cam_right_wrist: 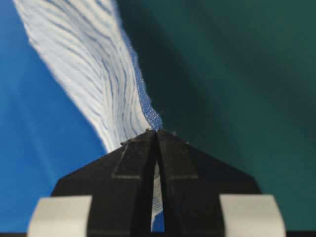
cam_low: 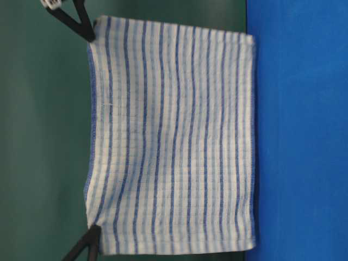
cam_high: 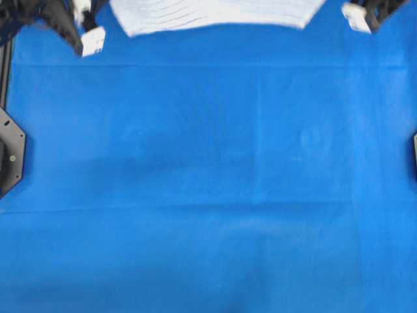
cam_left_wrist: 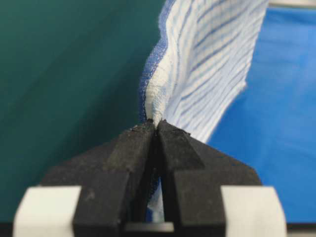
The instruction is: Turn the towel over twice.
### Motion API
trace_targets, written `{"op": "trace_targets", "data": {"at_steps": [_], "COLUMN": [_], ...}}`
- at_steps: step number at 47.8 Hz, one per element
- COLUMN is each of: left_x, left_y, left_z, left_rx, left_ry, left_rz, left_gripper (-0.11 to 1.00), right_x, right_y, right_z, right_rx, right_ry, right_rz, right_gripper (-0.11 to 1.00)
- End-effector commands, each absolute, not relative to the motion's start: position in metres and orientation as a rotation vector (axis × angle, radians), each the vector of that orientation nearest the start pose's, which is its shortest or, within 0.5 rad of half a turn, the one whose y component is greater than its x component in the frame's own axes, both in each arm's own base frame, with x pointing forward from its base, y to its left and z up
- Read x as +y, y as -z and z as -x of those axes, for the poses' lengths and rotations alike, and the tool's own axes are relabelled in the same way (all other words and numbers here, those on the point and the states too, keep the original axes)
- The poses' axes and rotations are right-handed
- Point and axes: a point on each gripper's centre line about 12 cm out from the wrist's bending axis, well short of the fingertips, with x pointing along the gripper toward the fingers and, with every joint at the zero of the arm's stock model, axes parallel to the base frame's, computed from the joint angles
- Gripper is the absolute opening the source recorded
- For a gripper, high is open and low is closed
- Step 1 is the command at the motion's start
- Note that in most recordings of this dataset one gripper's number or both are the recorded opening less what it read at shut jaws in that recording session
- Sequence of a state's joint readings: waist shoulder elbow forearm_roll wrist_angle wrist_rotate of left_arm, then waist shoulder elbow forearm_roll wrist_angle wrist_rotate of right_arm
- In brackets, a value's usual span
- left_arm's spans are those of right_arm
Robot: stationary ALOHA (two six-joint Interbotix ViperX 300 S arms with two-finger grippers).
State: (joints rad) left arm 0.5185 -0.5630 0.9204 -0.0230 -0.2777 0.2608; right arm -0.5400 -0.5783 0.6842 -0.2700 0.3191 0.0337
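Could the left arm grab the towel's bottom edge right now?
Probably not: the left gripper is shut on a top corner of the towel, the right gripper on the other. The cloth hangs between them, so letting go would drop that side.

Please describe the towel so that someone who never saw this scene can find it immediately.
Look at the far edge of the blue tablecloth. There the towel hangs spread out, its top corners pinched by the left pincer and the right pincer. Unlike the plain blue cloth, it is white with thin dark-blue and light-blue stripes.
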Motion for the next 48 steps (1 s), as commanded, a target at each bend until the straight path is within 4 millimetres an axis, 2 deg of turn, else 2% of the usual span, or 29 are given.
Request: {"op": "trace_targets", "data": {"at_steps": [1, 7, 20, 37, 48], "left_x": [0.129, 0.107, 0.063, 0.009, -0.015], "left_y": [-0.301, -0.289, -0.255, -0.22, -0.191], "left_z": [-0.248, -0.244, -0.237, -0.24, -0.245], "left_rx": [0.152, 0.2, 0.295, 0.404, 0.5], "left_ry": [-0.468, -0.394, -0.234, -0.015, 0.074], "left_rz": [-0.211, -0.203, -0.148, -0.109, -0.073], "left_gripper": [0.01, 0.01, 0.01, 0.01, 0.01], "right_x": [-0.141, -0.118, -0.073, -0.022, 0.004], "right_y": [-0.339, -0.332, -0.299, -0.236, -0.203], "right_z": [-0.242, -0.239, -0.24, -0.242, -0.245], "right_rx": [0.47, 0.509, 0.602, 0.759, 0.802], "right_ry": [0.528, 0.464, 0.318, 0.165, 0.09], "right_rz": [0.111, 0.088, 0.034, -0.057, -0.105], "right_gripper": [0.02, 0.02, 0.02, 0.02, 0.02]}}
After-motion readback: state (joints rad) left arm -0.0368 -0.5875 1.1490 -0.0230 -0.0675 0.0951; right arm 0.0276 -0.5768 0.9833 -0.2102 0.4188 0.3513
